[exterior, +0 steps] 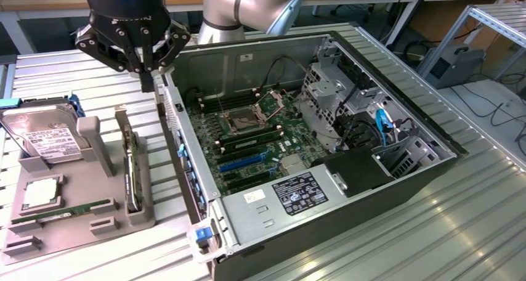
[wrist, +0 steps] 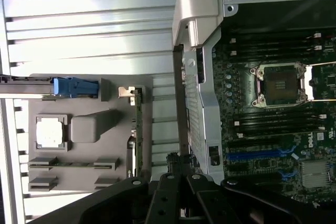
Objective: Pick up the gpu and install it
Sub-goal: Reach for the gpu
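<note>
Gripper (exterior: 149, 79) pinched shut on nothing, hovering over the gap between PC case (exterior: 246, 56) and grey holder tray (exterior: 98, 222). gpu (exterior: 129, 170) stands on edge in that tray, untouched. Pick not done; blue PCIe slot (exterior: 240, 162) unfilled.

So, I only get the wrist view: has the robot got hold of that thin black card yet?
Observer: No. Its fingers are shut on nothing, hanging beside the case; the gpu stands in the grey holder.
Operator: And the blue piece near it?
Observer: It's on a hard drive that leans in its slot, white label showing.
Operator: What lies beyond the motherboard?
Observer: A metal drive cage and blue cables, on the exterior view's right.
</note>
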Available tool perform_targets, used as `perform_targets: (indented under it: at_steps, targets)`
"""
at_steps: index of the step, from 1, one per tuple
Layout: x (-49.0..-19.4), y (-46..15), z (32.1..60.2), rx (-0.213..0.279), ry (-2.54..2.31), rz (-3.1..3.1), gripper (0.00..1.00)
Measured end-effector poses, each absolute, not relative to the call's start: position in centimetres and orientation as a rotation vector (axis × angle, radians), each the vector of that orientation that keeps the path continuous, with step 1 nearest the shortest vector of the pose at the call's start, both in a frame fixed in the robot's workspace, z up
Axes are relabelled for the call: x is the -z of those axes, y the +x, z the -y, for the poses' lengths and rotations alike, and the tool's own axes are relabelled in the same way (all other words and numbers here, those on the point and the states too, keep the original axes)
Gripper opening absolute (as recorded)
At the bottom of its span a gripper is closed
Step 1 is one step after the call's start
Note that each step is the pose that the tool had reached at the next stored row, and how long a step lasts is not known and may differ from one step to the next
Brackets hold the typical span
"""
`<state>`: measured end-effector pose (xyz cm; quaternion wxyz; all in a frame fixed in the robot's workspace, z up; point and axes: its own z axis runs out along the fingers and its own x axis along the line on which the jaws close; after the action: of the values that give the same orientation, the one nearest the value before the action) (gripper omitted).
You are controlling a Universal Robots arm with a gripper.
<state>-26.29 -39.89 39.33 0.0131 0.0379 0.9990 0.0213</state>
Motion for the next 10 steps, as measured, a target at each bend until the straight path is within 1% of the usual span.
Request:
perform_targets:
  at_steps: [10]
  targets:
    - [-39.33,-26.68,39.89,-0.066,0.118,-3.113,0.11]
